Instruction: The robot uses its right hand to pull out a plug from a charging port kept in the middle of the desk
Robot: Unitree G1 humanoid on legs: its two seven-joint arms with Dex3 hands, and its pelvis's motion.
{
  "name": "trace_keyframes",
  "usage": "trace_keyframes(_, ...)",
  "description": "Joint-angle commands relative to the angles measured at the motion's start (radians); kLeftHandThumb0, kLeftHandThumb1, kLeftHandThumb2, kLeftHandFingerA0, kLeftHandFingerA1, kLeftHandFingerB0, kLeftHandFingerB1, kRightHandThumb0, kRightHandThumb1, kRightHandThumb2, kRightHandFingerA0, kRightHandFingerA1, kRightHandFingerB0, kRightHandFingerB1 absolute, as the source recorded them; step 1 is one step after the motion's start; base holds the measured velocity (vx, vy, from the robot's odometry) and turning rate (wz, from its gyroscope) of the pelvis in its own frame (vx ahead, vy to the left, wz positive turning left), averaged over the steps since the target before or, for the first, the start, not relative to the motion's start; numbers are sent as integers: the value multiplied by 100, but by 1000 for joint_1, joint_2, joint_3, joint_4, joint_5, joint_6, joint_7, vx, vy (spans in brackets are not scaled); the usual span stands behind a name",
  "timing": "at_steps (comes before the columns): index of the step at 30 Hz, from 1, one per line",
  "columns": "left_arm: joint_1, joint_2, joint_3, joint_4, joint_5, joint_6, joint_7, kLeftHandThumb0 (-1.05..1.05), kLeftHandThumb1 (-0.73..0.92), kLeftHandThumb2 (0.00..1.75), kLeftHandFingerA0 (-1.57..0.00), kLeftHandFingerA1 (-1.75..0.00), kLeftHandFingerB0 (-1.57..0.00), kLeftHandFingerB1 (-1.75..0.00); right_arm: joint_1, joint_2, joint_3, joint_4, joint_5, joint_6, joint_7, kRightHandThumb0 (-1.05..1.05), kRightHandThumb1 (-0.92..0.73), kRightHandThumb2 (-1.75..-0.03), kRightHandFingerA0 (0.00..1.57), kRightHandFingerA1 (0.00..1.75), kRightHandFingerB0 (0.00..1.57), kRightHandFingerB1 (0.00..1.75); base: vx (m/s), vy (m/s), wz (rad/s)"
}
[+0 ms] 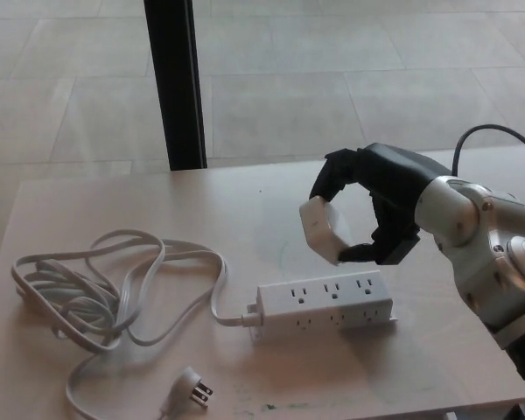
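Above the counter [140, 201], the right hand [376, 206] pinches a white plug [322, 229] between thumb and fingers, holding it clear of the power strip [325, 303]. That strip lies flat near the counter's middle, its outlets empty and facing up. Its white cord [105, 280] lies in loose loops to the left, ending in a pronged plug [191, 389] near the front edge. Left hand not visible.

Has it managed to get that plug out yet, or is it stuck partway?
It looks out already. The right hand holds the white plug in the air, clear of the power strip, whose visible sockets are all empty. What is left, at most, is setting the plug down on the desk.
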Motion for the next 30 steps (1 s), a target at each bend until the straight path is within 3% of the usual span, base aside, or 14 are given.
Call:
trace_keyframes(1, 3, 23, 7, 6, -7, 21, -8, -74, 86, 66, -78, -68, -68, -52, 1, -28, 15, -16, -8, -3, 15, -34, -62, -78, 88, 175, 74, 66, 0, 0, 0)
trace_keyframes(3, 4, 20, 10, 5, -10, 19, -7, -74, 86, 66, -78, -68, -68, -52, -7, -30, 17, -10, -9, -4, 10, -34, -62, -78, 88, 175, 74, 66, 0, 0, 0)
trace_keyframes(4, 4, 20, 11, 4, -12, 20, -8, -75, 86, 66, -77, -69, -66, -51, -14, -36, 16, -11, -14, 3, 8, -40, -45, -96, 114, 130, 62, 72, 0, 0, 0)
trace_keyframes(5, 4, 19, 13, 4, -14, 22, -10, -75, 86, 66, -77, -69, -66, -51, -24, -45, 13, -12, -22, 13, 6, -40, -45, -96, 114, 130, 62, 72, 0, 0, 0)
trace_keyframes(6, 3, 20, 13, 6, -14, 23, -9, -74, 86, 66, -76, -67, -67, -50, -31, -54, 4, -1, -13, 4, 7, -33, -59, -68, 84, 174, 77, 81, 0, 0, 0)
trace_keyframes(7, 3, 20, 14, 5, -15, 28, -14, -74, 86, 66, -75, -66, -65, -49, -35, -77, -3, 2, -16, -2, 7, -33, -51, -81, 89, 175, 85, 121, 0, 0, 0)
trace_keyframes(8, 7, 18, 17, -1, -19, 31, -13, -73, 86, 66, -77, -69, -66, -50, -37, -109, -16, 16, -9, -16, 12, -34, -52, -84, 89, 175, 82, 91, 0, 0, 0)
trace_keyframes(14, 19, 13, 22, -2, -20, 22, -5, -74, 86, 66, -75, -69, -67, -52, -24, -193, -17, 65, -29, -74, -34, -32, -57, -74, 91, 175, 86, 88, 0, 0, 0)
trace_keyframes(17, 16, 9, 23, 13, -18, 10, 3, -73, 86, 66, -77, -68, -68, -51, -19, -241, 9, 106, -69, -86, -57, -32, -60, -73, 89, 171, 75, 59, 0, 0, 0)
trace_keyframes(20, 17, 6, 26, 22, -21, -5, -2, -74, 86, 66, -79, -68, -67, -50, 2, -288, 38, 157, -108, -130, -104, -32, -62, -77, 90, 175, 84, 107, 0, 0, 0)
trace_keyframes(21, 22, 4, 32, 12, -29, -1, -8, -75, 86, 66, -78, -70, -67, -51, 18, -312, 59, 176, -132, -153, -127, -31, -59, -83, 90, 169, 79, 67, 0, 0, 0)
trace_keyframes(23, 22, 4, 30, 16, -23, -4, 2, -74, 87, 66, -78, -66, -68, -50, 32, -323, 75, 208, -138, -174, -154, -29, -57, -85, 89, 167, 82, 61, 0, 0, 0)
trace_keyframes(25, 23, 2, 31, 18, -21, -7, 6, -73, 87, 66, -78, -65, -68, -51, 50, -320, 85, 236, -139, -182, -172, -30, -60, -87, 86, 174, 81, 100, 0, 0, 0)
trace_keyframes(30, 17, 0, 32, 24, -16, -12, 16, -76, 86, 66, -78, -64, -69, -51, 78, -293, 110, 244, -148, -182, -175, -30, -61, -81, 84, 175, 79, 122, 0, 0, 0)
